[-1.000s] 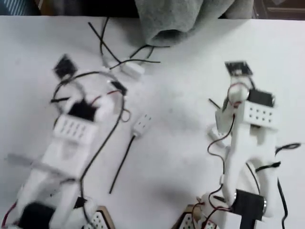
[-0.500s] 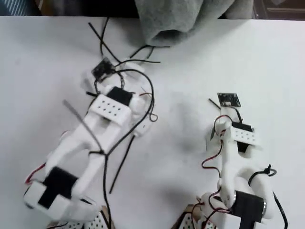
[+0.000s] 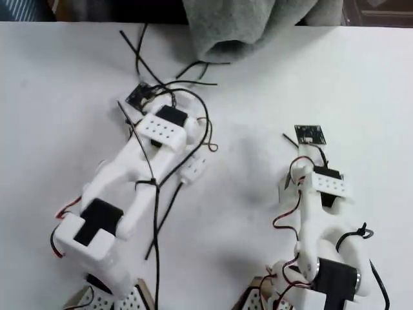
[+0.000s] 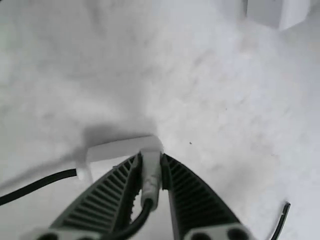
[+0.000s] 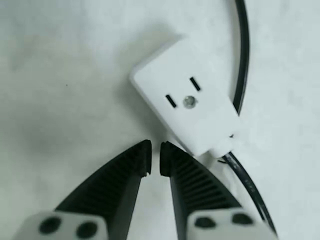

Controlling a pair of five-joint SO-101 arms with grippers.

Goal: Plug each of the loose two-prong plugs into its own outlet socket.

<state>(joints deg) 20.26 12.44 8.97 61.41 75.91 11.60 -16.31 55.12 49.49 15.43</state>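
My left gripper [image 4: 150, 162] is shut on a narrow white plug [image 4: 150, 172] with a black cable trailing from it. The plug's tip meets a white socket block [image 4: 120, 150] on the table; whether the prongs are in it is hidden. In the high view the left arm [image 3: 129, 174] stretches to the far cables. A white outlet socket [image 5: 187, 105] with two slots and a round hole lies face up just beyond my right gripper [image 5: 155, 152], which is shut on nothing. Another white socket [image 3: 192, 166] lies mid-table beside the left arm.
A grey cloth [image 3: 245, 26] hangs over the far edge. Loose black cables [image 3: 161, 68] spread beneath it. A further white block [image 4: 275, 10] lies beyond the left gripper. Wooden boards [image 3: 139, 297] sit by the arm bases at the near edge.
The left arm swung right and outward to the far cables. The right arm drew back toward its base during the first half second, then kept still.
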